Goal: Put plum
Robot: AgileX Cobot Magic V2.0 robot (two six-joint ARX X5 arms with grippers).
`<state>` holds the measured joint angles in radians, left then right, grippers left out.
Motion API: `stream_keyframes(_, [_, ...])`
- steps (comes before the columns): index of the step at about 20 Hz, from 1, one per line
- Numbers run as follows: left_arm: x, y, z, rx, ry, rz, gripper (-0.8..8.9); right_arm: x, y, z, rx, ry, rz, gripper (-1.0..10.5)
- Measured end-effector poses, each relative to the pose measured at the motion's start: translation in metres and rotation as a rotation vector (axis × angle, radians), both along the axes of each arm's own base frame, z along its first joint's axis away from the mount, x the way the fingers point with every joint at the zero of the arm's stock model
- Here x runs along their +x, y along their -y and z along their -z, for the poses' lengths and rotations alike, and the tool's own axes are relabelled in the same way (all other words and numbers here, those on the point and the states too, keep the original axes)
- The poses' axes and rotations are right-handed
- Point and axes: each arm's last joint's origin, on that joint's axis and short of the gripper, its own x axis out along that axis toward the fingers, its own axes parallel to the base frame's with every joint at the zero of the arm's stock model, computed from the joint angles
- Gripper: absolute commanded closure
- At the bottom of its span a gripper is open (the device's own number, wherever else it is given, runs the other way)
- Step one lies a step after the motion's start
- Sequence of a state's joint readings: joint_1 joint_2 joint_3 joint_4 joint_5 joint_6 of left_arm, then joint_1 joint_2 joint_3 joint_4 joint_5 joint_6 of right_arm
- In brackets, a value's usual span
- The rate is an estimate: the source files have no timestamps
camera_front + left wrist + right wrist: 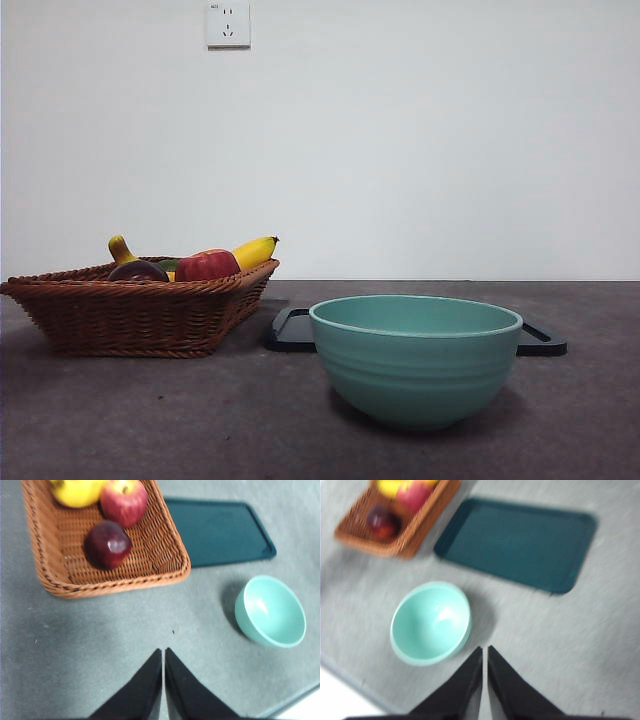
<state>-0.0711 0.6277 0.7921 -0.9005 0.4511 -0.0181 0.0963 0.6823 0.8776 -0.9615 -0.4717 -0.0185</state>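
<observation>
From the front camera I start at the left side of the table (120,420), where the wicker basket (130,318) sits. The plum (138,270) lies inside it, near the middle of the basket's width, only its dark top showing over the woven rim. Just right of the plum I see the red apple (207,265), and behind both a yellow banana (254,251) reaches toward the basket's right corner; a second yellow piece (120,248) pokes up behind the plum, and I cannot tell what it is.

In my left wrist view the plum (107,545) rests on the basket floor (150,555), close beside the apple (124,501) though I cannot tell if they touch. The left gripper (163,652) hangs over bare table outside the basket, its two black jaws pressed together and holding nothing.

Right of the basket lies a dark flat tray (290,333), near the basket's right corner. The teal bowl (415,360) stands in front of the tray, nearer the table's front edge.

The right wrist view is blurred. The right gripper (485,650) hovers high above the table, jaws pressed together with nothing between them.
</observation>
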Motion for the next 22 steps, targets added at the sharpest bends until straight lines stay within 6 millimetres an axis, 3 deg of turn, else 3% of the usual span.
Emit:
stream_keyframes(5, [-0.0004, 0.0006, -0.0005, 0.008, 0.007, 0.015, 7.98, 0.0030, -0.0047, 0.0025, -0.011, -0.025, -0.046, 9.4])
stream_keyframes(7, [-0.0004, 0.0006, -0.0005, 0.008, 0.007, 0.015, 6.87, 0.0030, -0.0048, 0.0025, -0.011, -0.025, -0.046, 9.1])
stream_keyframes(10, [-0.0003, 0.0006, -0.0005, 0.008, 0.007, 0.014, 4.02, 0.0030, -0.0048, 0.0025, -0.010, -0.026, -0.045, 5.7])
stream_keyframes(11, [-0.0003, 0.0006, -0.0005, 0.008, 0.007, 0.014, 3.57, 0.0030, -0.0048, 0.0025, -0.008, -0.028, -0.043, 5.4])
stream_keyframes(22, [0.0024, 0.0009, -0.0019, 0.004, 0.026, 0.011, 3.47, 0.0030, -0.0048, 0.0025, -0.005, -0.031, -0.039, 5.4])
